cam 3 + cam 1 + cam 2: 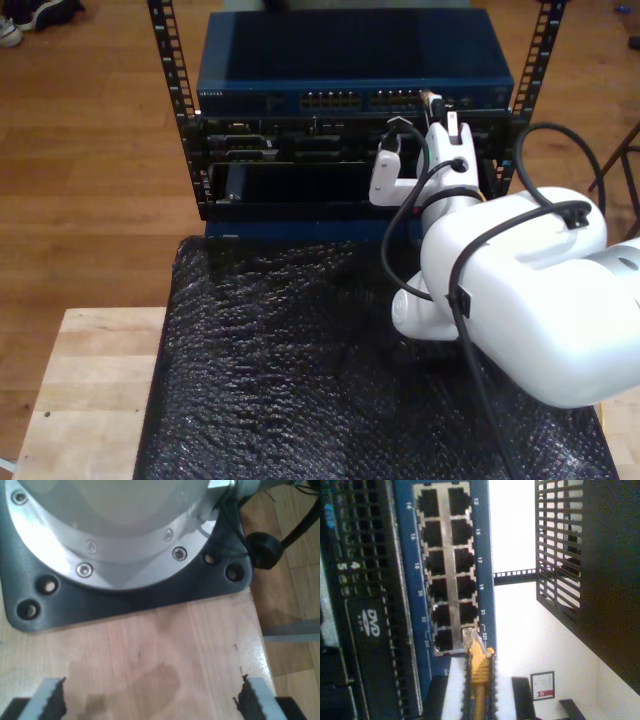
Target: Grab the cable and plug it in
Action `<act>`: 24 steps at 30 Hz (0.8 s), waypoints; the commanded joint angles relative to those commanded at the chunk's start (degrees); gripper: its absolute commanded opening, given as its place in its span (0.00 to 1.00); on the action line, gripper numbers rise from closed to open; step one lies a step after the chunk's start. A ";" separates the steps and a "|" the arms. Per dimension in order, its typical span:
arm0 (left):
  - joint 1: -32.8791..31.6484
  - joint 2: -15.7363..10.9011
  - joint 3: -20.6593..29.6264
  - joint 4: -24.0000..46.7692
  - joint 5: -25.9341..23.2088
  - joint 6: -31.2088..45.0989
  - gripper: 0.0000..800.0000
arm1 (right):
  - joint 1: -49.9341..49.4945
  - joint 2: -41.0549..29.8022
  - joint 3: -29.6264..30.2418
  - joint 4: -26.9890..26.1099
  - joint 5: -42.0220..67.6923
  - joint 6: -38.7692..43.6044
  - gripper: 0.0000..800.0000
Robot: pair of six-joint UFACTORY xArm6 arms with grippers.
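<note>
My second end effector pinches the cable, clear plug tip at a port of the blue switch, upper centre of ext. view. My first end effector is spread wide over the wood worktop.

Both wrist views are soft and blurred, with blown-out glare behind the rack; the exterior view is evenly lit.

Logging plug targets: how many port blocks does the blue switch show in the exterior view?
2: first block mid-face, second block toward the exterior view's right beside my second gripper, which may hide more.
</note>
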 joint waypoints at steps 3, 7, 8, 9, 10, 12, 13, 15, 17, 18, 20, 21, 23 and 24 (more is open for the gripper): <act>0.00 0.00 0.00 0.00 0.00 0.00 1.00 | 0.00 0.09 -0.18 0.00 0.09 0.00 0.00; 0.00 0.09 0.00 0.00 0.00 0.00 1.00 | 0.09 0.09 0.00 0.00 0.09 0.00 0.00; 0.00 0.09 0.00 0.00 0.00 0.00 1.00 | 0.09 0.09 0.09 0.00 0.09 0.00 0.00; 0.00 0.09 0.00 0.00 0.00 0.00 1.00 | 0.09 0.09 0.18 0.00 0.09 0.00 0.00; 0.00 0.00 0.00 0.00 0.00 0.00 1.00 | 0.09 0.18 0.35 0.00 0.09 0.00 0.00; 0.00 0.00 0.00 0.00 0.00 0.00 1.00 | 0.09 0.18 0.53 -0.09 0.09 0.00 0.00; 0.00 0.09 0.00 0.00 0.00 0.00 1.00 | 0.09 0.18 0.62 -0.09 0.09 0.00 0.00; 0.00 0.00 0.00 0.00 0.00 0.00 1.00 | 0.18 0.18 0.62 -0.09 0.09 0.00 0.00; 0.00 0.00 0.00 0.00 0.00 0.00 1.00 | 0.26 0.18 0.62 -0.09 0.09 0.00 0.00; 0.00 0.00 0.00 0.00 0.00 0.00 1.00 | 0.26 0.18 0.62 -0.09 0.09 0.00 0.00; 0.00 0.00 0.00 0.00 0.00 0.00 1.00 | 0.35 0.18 0.62 -0.09 0.09 0.00 0.00; 0.00 0.00 0.00 0.00 0.00 0.00 1.00 | 0.35 0.26 0.62 -0.09 0.09 0.00 0.00; 0.00 0.09 0.00 0.00 0.00 0.00 1.00 | 0.35 0.53 0.53 -0.09 0.18 0.00 0.00; 0.00 0.00 0.00 0.00 0.00 0.00 1.00 | 0.35 0.53 0.53 -0.09 0.18 0.00 0.00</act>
